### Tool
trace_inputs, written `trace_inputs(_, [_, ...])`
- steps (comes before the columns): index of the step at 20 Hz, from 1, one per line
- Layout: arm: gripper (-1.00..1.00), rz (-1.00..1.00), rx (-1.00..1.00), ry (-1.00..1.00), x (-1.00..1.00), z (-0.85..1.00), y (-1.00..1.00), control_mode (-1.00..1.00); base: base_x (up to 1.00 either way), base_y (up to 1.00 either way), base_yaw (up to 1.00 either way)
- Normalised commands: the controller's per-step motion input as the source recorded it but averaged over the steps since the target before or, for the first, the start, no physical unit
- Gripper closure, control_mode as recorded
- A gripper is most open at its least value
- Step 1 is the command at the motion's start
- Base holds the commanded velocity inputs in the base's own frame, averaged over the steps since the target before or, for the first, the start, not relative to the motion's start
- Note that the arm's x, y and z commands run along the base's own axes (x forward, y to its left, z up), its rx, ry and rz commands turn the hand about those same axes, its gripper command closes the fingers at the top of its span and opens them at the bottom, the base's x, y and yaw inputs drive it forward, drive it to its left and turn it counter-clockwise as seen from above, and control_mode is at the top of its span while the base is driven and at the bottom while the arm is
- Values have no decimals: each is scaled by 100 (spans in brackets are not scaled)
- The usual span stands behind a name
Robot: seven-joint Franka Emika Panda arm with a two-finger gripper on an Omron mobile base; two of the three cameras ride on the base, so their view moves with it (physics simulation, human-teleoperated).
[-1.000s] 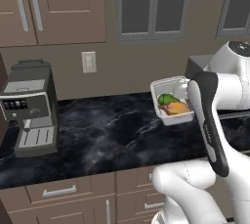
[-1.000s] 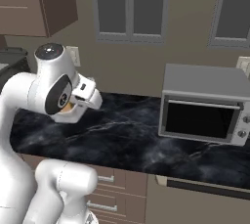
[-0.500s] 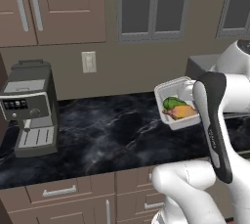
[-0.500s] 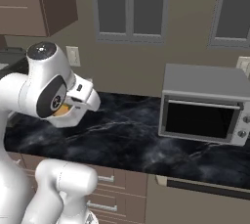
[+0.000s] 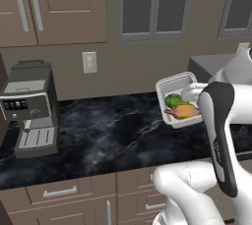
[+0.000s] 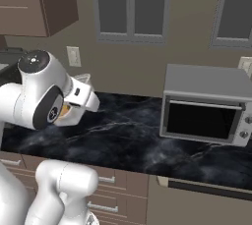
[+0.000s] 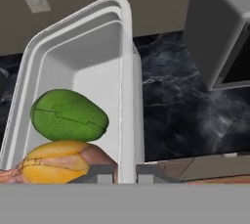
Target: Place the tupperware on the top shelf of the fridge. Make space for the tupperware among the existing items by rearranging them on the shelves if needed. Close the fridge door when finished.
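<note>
1. Hidden: in the right base view the white rounded arm joint covers most of the small shallow white rectangular tupperware (image 6: 74, 113); just a rim corner and a bit of orange show beside it.
2. Cut off: the hand view crops the tupperware (image 7: 88, 96) at the bottom and left; the orange-yellow food piece (image 7: 53, 168) runs off the lower edge.
3. The grey boxy microwave with dark glass door (image 6: 209, 105) is only partly seen in the left base view, behind the arm.
4. Contents: the tupperware (image 5: 178, 99) holds a rounded green food piece (image 7: 68, 115) and the orange-yellow piece just below it, touching. Far end of the tray is bare white.
5. Tupperware location: held up in the air above the black marbled countertop (image 5: 113, 130), tilted, open face towards the left base camera.
6. Two-finger dark gripper (image 7: 126, 173): closed tight on the tray's right side wall, one tip each side of the rim.
7. Arm: white, folded close over the base, hand pointing towards the back wall.
8. Grey and black coffee machine (image 5: 30, 106) sits at the counter's left end, well apart from the tray.
9. White wall outlet plate (image 5: 89, 62) on the beige wall.
</note>
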Motion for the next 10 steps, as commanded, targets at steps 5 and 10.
trace_inputs(5, [100,13,0,-20,-11,8,0,-100,0,0,0])
trace_inputs(10, [100,12,0,-14,-2,12,0,-100,0,0,0])
